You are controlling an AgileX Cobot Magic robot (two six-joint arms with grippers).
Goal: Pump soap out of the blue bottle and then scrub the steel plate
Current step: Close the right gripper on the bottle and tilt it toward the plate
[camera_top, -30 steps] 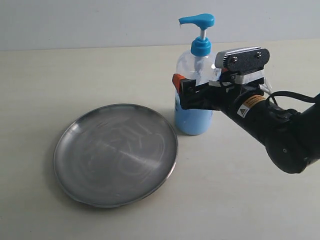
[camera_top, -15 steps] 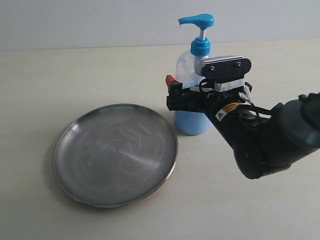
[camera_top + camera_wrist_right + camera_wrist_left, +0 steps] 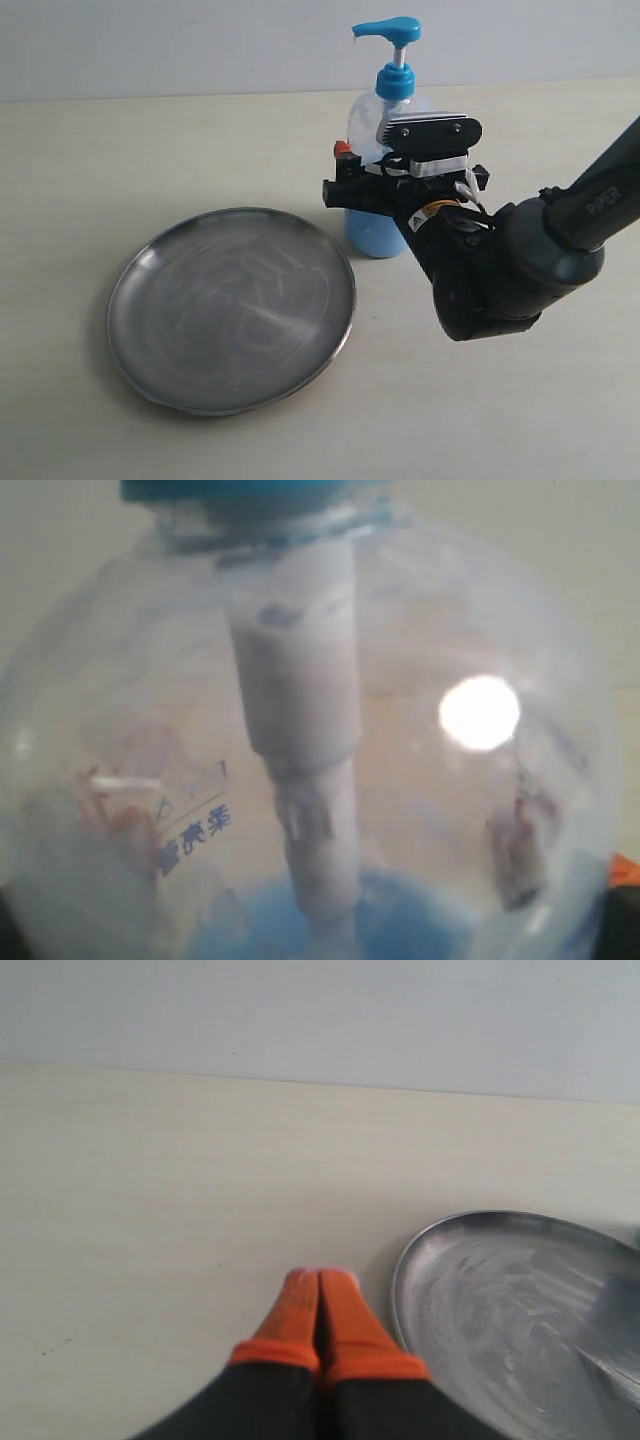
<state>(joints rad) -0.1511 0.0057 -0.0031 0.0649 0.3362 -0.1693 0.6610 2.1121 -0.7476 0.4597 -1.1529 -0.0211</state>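
The blue bottle (image 3: 372,120) stands upright just behind the right rim of the steel plate (image 3: 232,308). Its blue pump head (image 3: 388,30) is up and light blue soap (image 3: 370,235) fills its lower part. My right gripper (image 3: 405,172) is shut on the bottle at mid-height, one orange-tipped finger (image 3: 343,150) on each side. In the right wrist view the clear bottle (image 3: 320,720) fills the frame, soap (image 3: 400,920) low inside, an orange fingertip (image 3: 626,868) at the edge. My left gripper (image 3: 320,1282) is shut and empty above the table beside the plate's rim (image 3: 405,1270).
The pale table (image 3: 150,150) carries only the plate and the bottle. My right arm (image 3: 520,270) reaches in from the right, low over the table. A plain wall (image 3: 200,40) runs along the back edge.
My right gripper has moved left, and its fingers have closed in on the bottle. The bottle has shifted slightly left and back. The plate has not moved.
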